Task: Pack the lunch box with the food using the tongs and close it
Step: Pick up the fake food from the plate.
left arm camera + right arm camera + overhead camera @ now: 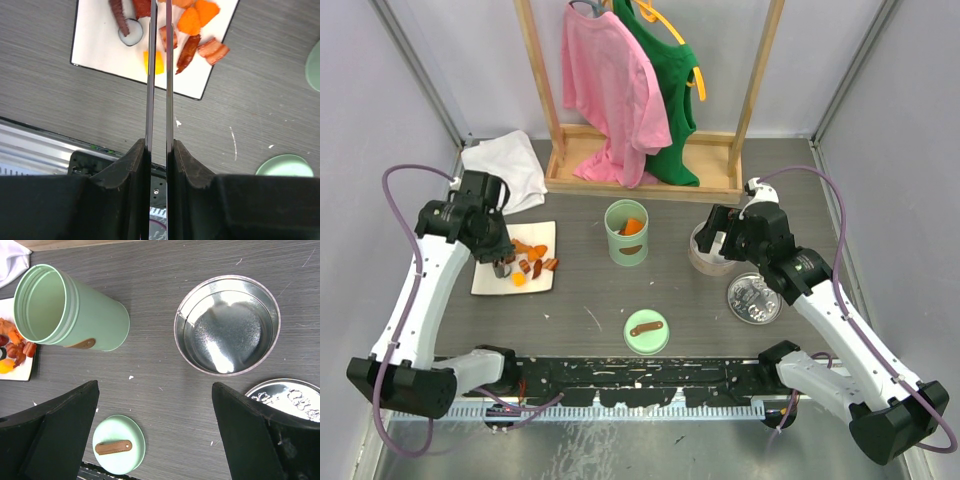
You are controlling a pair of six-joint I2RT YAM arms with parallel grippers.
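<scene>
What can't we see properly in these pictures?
Tips of the thin dark grey metal tongs in the left gripper: cut off by the left wrist view's top edge, too thin from above. Whether they grip anything is unknown.
Bottom of the pale green cylindrical lunch box: hidden by its own wall in the top and right wrist views.
Raised writing on the round silver lid: cut off by the right wrist view's right edge.

Shows smooth, glossy grey metal on the tongs [159, 75]. Shows mirror-bright metal in the round tin [235, 330]. Shows a matt mint-green coat on the lunch box [100, 320]. Shows matt, dark wood grain, scuffed, across the surface [260, 100].
</scene>
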